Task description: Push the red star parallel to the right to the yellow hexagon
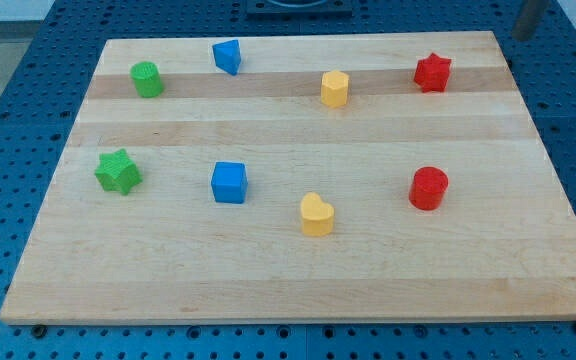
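You have a wooden board (298, 270) lying on a blue perforated table (8, 120), with eight blocks spread over it in two loose rows. In the row nearer the view's top, from the view's left, you see a green cylinder (147, 79), a blue block (228, 56) of wedge-like shape that is hard to make out, the yellow hexagon (335, 88) and the red star (432, 72). The red star sits near the board's top right corner, to the right of the yellow hexagon and a little higher in the view; the two are well apart, with bare wood between them. In the row nearer the view's bottom you have a green star (118, 171), a blue cube (229, 182), a yellow heart (317, 214) and a red cylinder (429, 188). The red cylinder lies below the red star, and the yellow heart below and slightly left of the yellow hexagon. No block touches another. At the view's top right corner, beyond the board's edge, you can see a dark rod (528, 18) leaning into the frame; its lower end looks like my tip (519, 37), though it is too small and cut off for you to be sure. It stands off the board, up and to the right of the red star, touching no block. There is no hand or jaw here whose state you could tell, only this rod.
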`<act>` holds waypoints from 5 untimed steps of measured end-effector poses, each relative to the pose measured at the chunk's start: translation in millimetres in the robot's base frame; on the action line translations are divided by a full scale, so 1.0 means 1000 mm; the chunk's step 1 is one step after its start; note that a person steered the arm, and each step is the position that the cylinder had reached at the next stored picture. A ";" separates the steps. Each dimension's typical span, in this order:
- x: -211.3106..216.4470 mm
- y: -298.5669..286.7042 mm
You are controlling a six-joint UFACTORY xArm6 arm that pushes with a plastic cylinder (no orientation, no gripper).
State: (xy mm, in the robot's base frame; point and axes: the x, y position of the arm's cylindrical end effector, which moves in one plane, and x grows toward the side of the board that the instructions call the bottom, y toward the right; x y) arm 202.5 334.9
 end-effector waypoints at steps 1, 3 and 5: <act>0.007 0.000; 0.070 0.000; 0.066 -0.073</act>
State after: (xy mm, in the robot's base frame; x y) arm 268.6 261.9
